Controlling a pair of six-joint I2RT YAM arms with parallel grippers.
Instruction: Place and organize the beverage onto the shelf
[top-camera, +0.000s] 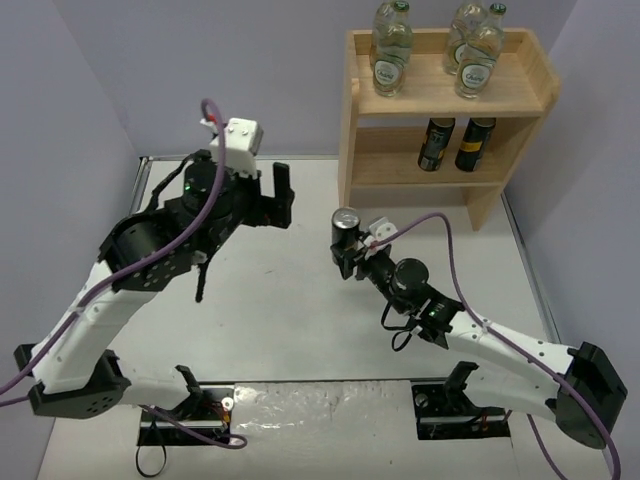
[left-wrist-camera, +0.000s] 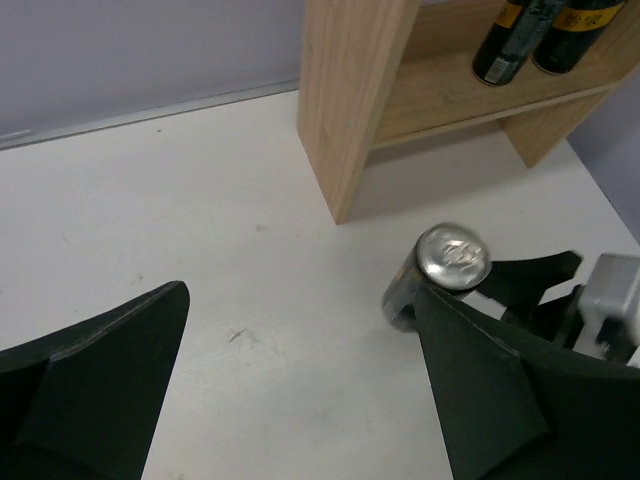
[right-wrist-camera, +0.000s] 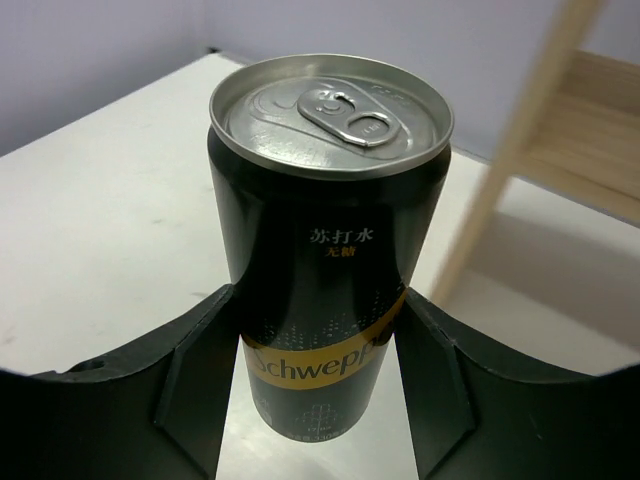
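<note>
The wooden shelf (top-camera: 352, 110) stands at the far right. Clear bottles with pale-green labels (top-camera: 391, 48) (top-camera: 477, 62) stand on its top tier. Two dark cans (top-camera: 436, 143) (top-camera: 475, 143) stand on its lower tier. My right gripper (top-camera: 348, 252) is shut on a third dark can with a silver top (top-camera: 346, 220), upright, in front of the shelf's left panel. The can fills the right wrist view (right-wrist-camera: 325, 200), with the fingers (right-wrist-camera: 200, 370) on both its sides. I cannot tell if it rests on the table. My left gripper (top-camera: 266, 205) is open and empty, left of the can (left-wrist-camera: 450, 258).
The white table (top-camera: 300, 320) is bounded by purple walls on the left, back and right. The shelf's side panel (left-wrist-camera: 340, 100) and lower-tier cans (left-wrist-camera: 510, 40) show in the left wrist view. Purple cables (top-camera: 440, 225) trail from both arms.
</note>
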